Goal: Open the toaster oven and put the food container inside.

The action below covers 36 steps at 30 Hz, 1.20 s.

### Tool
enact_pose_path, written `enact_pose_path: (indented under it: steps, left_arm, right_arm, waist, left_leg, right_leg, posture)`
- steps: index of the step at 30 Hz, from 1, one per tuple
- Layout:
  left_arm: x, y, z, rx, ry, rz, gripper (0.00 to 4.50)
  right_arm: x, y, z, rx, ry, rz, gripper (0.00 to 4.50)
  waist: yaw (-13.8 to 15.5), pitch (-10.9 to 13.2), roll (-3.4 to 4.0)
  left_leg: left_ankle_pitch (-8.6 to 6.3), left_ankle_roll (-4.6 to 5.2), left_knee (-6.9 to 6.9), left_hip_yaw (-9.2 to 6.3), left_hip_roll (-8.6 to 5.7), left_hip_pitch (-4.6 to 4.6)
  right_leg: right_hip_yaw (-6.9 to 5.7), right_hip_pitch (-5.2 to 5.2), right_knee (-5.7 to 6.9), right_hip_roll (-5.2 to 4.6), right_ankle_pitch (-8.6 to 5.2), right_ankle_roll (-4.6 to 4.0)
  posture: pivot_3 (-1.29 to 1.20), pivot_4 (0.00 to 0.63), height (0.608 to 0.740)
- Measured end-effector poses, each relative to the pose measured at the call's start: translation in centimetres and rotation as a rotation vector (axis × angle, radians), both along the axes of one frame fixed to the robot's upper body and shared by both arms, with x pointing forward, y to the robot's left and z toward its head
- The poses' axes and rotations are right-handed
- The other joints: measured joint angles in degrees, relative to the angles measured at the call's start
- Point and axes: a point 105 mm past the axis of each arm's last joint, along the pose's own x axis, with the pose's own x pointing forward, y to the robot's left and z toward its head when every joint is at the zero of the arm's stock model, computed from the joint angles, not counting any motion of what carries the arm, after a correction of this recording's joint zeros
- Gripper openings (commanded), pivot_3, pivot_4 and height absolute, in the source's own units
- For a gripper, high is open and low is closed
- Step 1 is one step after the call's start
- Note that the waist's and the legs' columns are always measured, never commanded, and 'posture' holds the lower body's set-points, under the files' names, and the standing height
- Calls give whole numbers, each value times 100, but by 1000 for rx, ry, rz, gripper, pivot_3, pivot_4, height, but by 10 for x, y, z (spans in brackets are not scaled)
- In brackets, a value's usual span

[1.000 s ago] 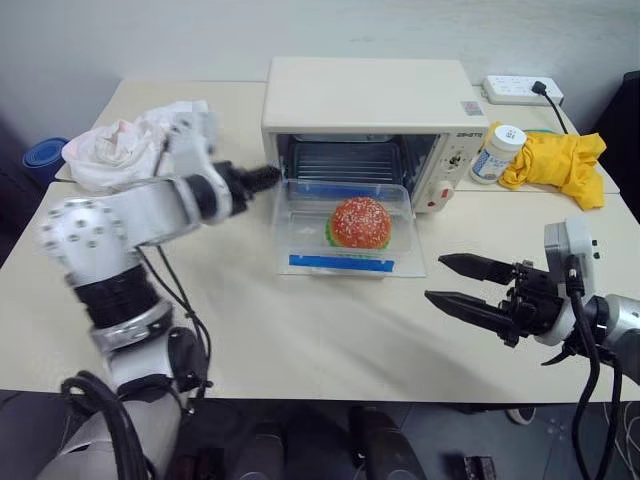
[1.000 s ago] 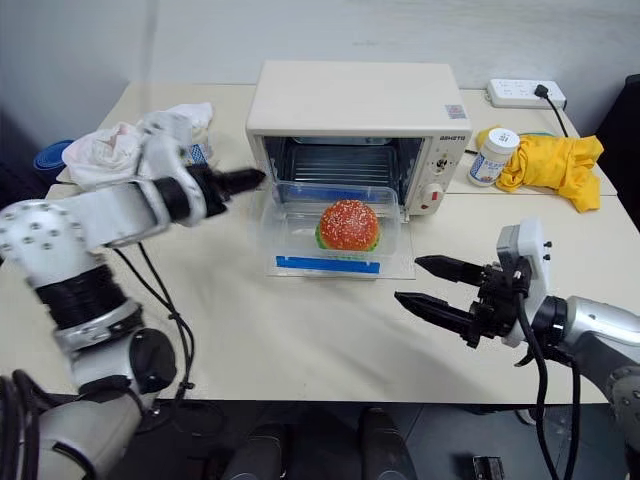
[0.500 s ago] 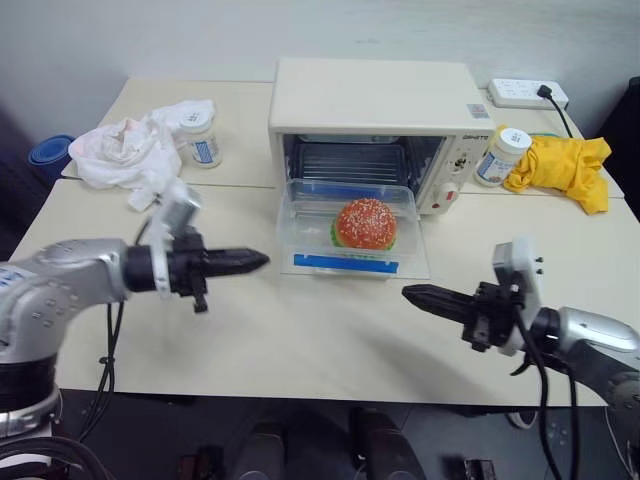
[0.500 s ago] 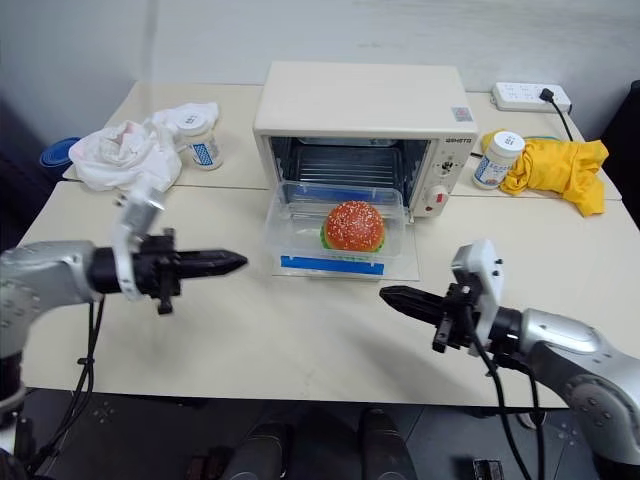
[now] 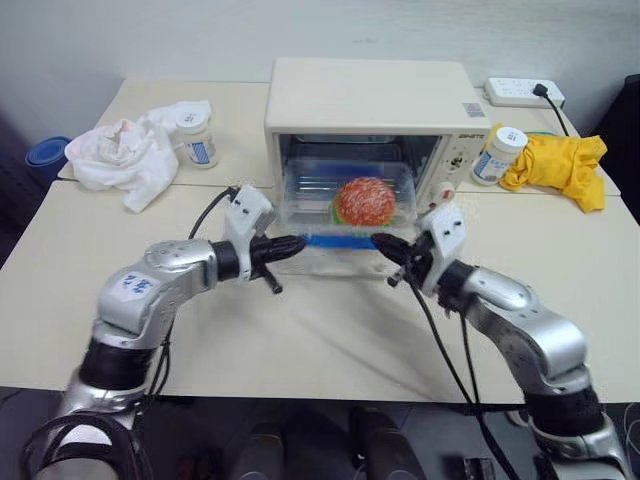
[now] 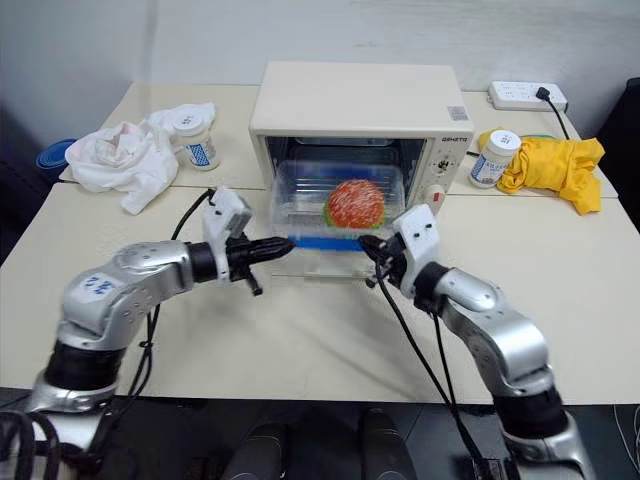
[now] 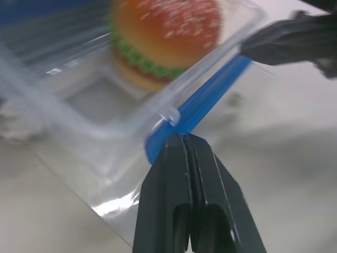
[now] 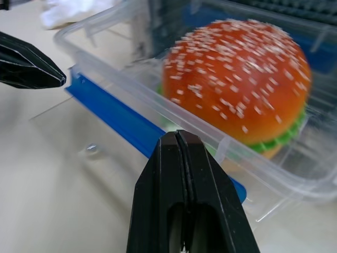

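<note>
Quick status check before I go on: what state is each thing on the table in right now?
Toaster oven: door down, open.
Food container: no lid, burger inside, partly inside the oven.
Left gripper: shut, tip at container's blue front strip.
Right gripper: shut, tip at the same strip.
Jar by white cloth: upright, lidded.
Jar by yellow cloth: upright, lidded.
Power strip: plug in.

Both arms are silver-grey metal with rounded segments. Black cables loop along them. The left arm (image 5: 150,290) carries what looks like blue lettering. White blocks sit behind tapering black fingers (image 7: 184,179).
</note>
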Motion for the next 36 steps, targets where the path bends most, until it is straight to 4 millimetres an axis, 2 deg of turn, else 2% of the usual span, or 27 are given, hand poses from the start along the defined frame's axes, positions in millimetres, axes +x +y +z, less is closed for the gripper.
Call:
enact_pose_path:
  steps: [2,5,7,11,15,18,21,25,27,29,32,35,36]
  left_arm:
    - [8,-6,2,-24,-11,37,37]
    - [30,-6,13,-57,-53,148,37]
    - [35,-11,20,-78,-78,171,37]
    - [43,-22,20,-89,-84,179,37]
    - [50,-19,25,-82,-106,201,37]
    - [50,-8,31,-83,-116,190,37]
    - [48,22,40,-91,-120,217,37]
    - [23,79,57,-61,-126,200,37]
    - [2,88,66,-47,-118,107,37]
    - [-18,91,72,-20,-115,12,425]
    - [-50,103,68,61,-43,-130,1252]
    - [-77,114,65,143,50,-250,2178]
    - [-84,114,66,176,66,-289,2474]
  right_arm:
    - [10,0,2,11,-15,-40,0]
    - [30,-2,5,16,-36,-92,0]
    - [42,-3,7,14,-52,-118,0]
    - [64,-9,5,-8,-56,-168,0]
    - [69,-11,15,17,-81,-156,0]
    - [55,-19,24,36,-114,-124,0]
    - [31,-26,21,38,-95,-66,0]
    - [-32,-53,-1,20,78,62,0]
    - [-56,-54,-5,26,141,131,0]
    - [-70,-51,-8,26,185,179,0]
    - [-82,-52,-21,10,250,191,0]
    - [-77,-53,-38,-9,297,151,0]
    - [-73,-52,-43,-12,304,130,0]
  waist:
    - [1,0,0]
    - [-1,0,0]
    - [-4,0,1]
    - [-10,0,1]
    - [-40,0,1]
    - [-63,0,1]
    - [-114,0,1]
    - [-143,1,3]
    - [-145,1,3]
    - [-141,2,2]
    - [-154,2,1]
    - [-152,2,-1]
    - [-150,2,-2]
  left_leg:
    - [0,0,-3,0,1,-4]
    - [1,-1,0,2,-1,-3]
    - [1,-2,-3,3,-1,-1]
    - [5,-8,-5,5,-1,-5]
    - [7,-13,-15,5,1,-11]
    - [10,-17,-19,5,1,-27]
    - [9,-16,-22,5,1,-36]
    - [2,-5,-27,6,5,-37]
    - [2,-4,-21,10,4,-30]
    - [2,1,-18,8,5,12]
    - [1,3,-24,12,9,45]
    - [0,4,-25,15,13,46]
    - [0,4,-25,15,13,46]
  right_leg:
    - [-1,-7,2,0,0,0]
    - [-1,-7,3,-1,1,1]
    - [0,-7,4,-1,1,1]
    - [0,-14,4,-3,1,1]
    - [0,-25,11,-2,1,1]
    - [0,-41,26,-5,1,1]
    - [0,-52,28,-6,1,1]
    - [0,-56,27,-4,-2,-2]
    - [3,-51,22,-4,-3,-3]
    - [1,-2,6,1,-5,-7]
    - [1,23,1,6,-18,-29]
    - [2,21,0,8,-68,-120]
    - [2,22,2,7,-68,-120]
  posture:
    - [0,150,740]
    - [0,150,740]
    - [0,150,740]
    - [0,150,740]
    - [0,150,740]
    - [0,150,740]
    - [0,150,740]
    - [0,150,740]
    - [0,150,740]
    - [0,150,740]
    - [0,150,740]
    - [0,150,740]
    - [0,150,740]
